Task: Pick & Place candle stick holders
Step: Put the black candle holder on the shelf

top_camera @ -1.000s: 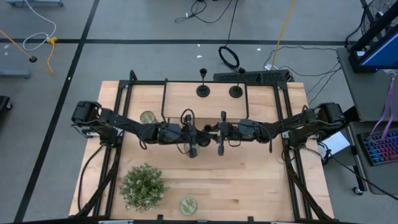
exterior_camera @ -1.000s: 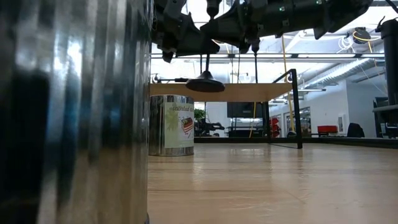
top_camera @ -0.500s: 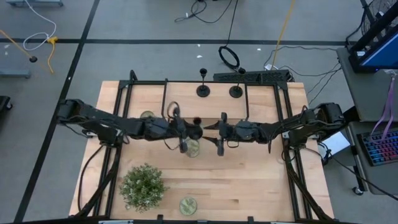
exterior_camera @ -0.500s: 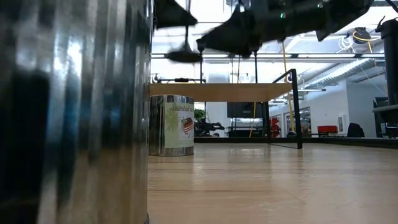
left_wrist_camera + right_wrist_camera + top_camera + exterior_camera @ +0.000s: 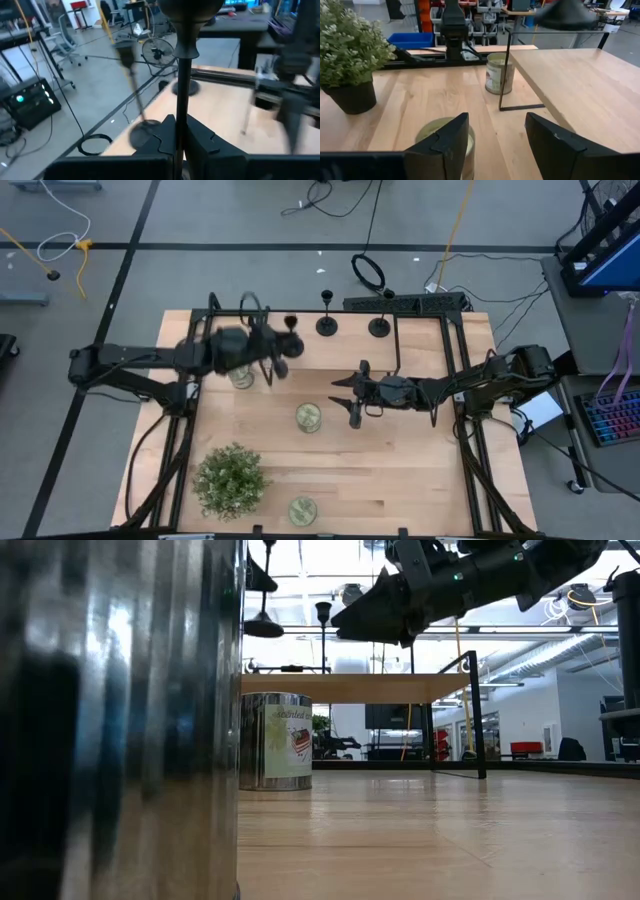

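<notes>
My left gripper (image 5: pixel 275 348) is shut on a black candle stick holder (image 5: pixel 290 325) above the left part of the raised wooden shelf (image 5: pixel 350 348) at the table's far side. Two more holders (image 5: pixel 327 325) (image 5: pixel 380 327) stand on their round bases on that shelf. In the left wrist view they show beyond the held one (image 5: pixel 131 90) (image 5: pixel 185 89). My right gripper (image 5: pixel 342 385) (image 5: pixel 495 125) hangs open over mid-table with nothing between its fingers. A tin in front hides most of my left gripper in the low view. My left gripper pinches the holder's thin stem (image 5: pixel 179 112) between its two fingers (image 5: pixel 200 142). The stem runs on past the fingertips to a wide dark end (image 5: pixel 190 10). The holder is lifted clear, roughly upright, with its round base (image 5: pixel 263 628) lowest.
A bushy potted plant (image 5: pixel 230 480) stands at the near left. Small tins sit at mid-table (image 5: pixel 308 416), at the near edge (image 5: pixel 302 510) and at the left (image 5: pixel 240 375). Another tin (image 5: pixel 120 720) fills the low view's left. The shelf stands on thin black legs (image 5: pixel 506 70).
My left gripper has swung from mid-table, where it met my right gripper, toward the table's far left, carrying the holder up and over the shelf's left part. The holder has left my right gripper's side. My right gripper stays near mid-table.
</notes>
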Available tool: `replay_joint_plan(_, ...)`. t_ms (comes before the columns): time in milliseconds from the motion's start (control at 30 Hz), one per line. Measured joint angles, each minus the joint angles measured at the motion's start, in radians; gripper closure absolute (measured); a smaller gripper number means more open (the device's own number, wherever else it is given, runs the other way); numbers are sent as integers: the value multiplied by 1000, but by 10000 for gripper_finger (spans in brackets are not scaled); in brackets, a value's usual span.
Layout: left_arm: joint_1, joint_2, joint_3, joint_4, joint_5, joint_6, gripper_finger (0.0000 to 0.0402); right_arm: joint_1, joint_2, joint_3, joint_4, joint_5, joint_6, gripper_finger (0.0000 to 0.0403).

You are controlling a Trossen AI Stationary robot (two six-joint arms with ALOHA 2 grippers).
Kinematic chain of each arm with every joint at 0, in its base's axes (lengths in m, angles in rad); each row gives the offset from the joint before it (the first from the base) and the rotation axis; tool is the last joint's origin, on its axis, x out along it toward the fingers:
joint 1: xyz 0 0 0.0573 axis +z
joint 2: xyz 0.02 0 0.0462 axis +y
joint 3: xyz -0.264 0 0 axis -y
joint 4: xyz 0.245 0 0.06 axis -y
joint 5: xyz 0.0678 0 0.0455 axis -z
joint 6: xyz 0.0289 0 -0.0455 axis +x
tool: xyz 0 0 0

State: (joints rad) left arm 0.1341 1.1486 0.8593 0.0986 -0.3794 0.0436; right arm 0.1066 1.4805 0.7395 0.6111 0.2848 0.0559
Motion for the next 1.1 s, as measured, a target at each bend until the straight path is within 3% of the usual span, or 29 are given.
replay_joint_plan(133,159,33,0,3,128,-1,387,0,-1,0,-9,0,0,217)
replay_joint_plan(467,376,156,0,33,201,-85,387,0,-1,0,-21,-1,0,218)
replay_joint_plan(733,414,262,3,132,230,-98,381,0,-1,0,-24,-1,0,221)
replay_joint_plan(1100,398,266,-1,47,221,-68,338,0,-1,1,-41,-1,11,222)
